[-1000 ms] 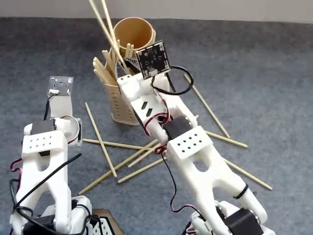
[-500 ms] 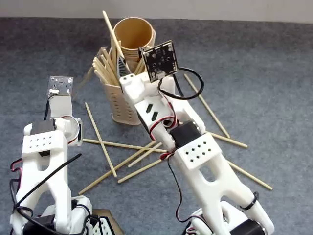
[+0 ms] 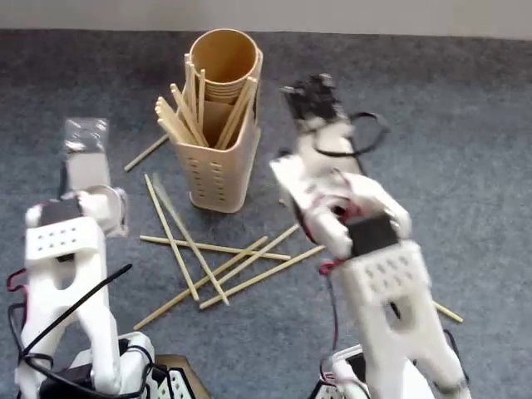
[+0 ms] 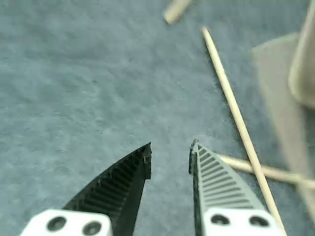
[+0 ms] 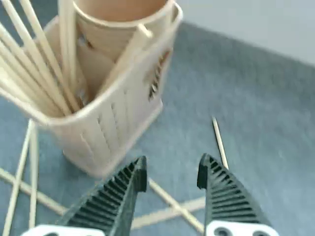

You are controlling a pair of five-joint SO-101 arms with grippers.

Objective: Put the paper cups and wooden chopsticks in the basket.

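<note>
A cream perforated basket [image 3: 218, 170] stands on the grey carpet with stacked paper cups [image 3: 224, 58] and several wooden chopsticks [image 3: 184, 115] in it. More chopsticks [image 3: 218, 248] lie crossed on the carpet in front of it. My right arm [image 3: 337, 208] is just right of the basket. In its wrist view the right gripper [image 5: 172, 169] is open and holds nothing, close to the basket [image 5: 113, 115] and cups [image 5: 123, 19]. My left arm [image 3: 62, 241] is left of the basket. Its gripper [image 4: 170, 150] is open over bare carpet, beside a chopstick [image 4: 236, 113].
One chopstick [image 3: 145, 153] lies left of the basket and another end [image 3: 449, 312] shows past the right arm. A loose chopstick [image 5: 220, 142] lies beyond the right gripper. Open carpet stretches to the far right and far left.
The right gripper let go of the two chopsticks it held over the basket and pulled back to the right. One chopstick now lies left of the basket. The left arm shifted slightly.
</note>
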